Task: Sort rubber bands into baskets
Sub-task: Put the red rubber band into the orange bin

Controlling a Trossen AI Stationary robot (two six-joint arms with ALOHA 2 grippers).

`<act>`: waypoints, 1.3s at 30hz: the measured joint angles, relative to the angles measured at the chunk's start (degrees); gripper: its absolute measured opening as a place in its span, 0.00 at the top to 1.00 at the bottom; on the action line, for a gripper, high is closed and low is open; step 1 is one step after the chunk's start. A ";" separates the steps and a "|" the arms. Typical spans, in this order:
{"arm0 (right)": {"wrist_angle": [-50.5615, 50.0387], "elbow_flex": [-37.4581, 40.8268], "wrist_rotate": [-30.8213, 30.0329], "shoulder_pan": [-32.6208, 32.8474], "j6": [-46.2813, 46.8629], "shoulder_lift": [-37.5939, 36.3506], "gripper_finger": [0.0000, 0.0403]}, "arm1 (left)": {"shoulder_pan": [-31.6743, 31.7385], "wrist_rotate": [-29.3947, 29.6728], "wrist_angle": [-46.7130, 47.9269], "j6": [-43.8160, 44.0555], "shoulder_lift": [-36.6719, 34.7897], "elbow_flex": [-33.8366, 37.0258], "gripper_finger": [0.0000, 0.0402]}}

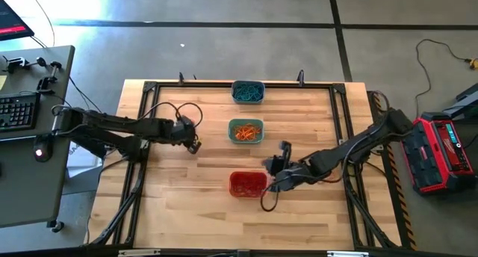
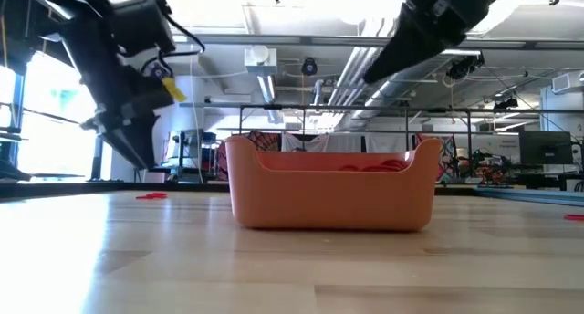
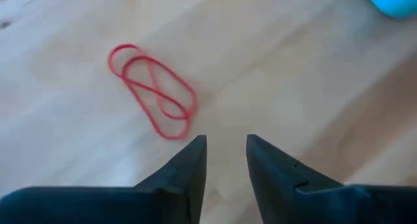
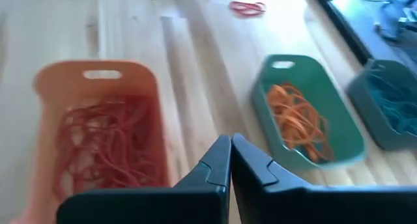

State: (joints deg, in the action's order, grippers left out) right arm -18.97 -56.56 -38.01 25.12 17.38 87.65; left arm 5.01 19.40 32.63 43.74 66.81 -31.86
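Left wrist view: a thin red rubber band (image 3: 154,90), twisted double, lies before the slightly parted, empty left gripper (image 3: 226,160).

Keyboard (image 1: 16,110) on grey desk (image 1: 30,182) at left; red case (image 1: 441,154) at right

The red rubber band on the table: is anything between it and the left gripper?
No. In the left wrist view, only bare wood lies between the red rubber band and the left gripper, whose fingers are parted just short of it.
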 joint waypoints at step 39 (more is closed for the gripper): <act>3.07 7.26 -8.41 3.66 4.38 -4.52 1.00 | 16.40 0.49 -10.73 -13.06 16.13 0.01 0.82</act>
State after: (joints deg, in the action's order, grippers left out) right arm -15.90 -49.30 -46.41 28.79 21.76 83.13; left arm 21.41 19.89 21.90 30.68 82.94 -31.85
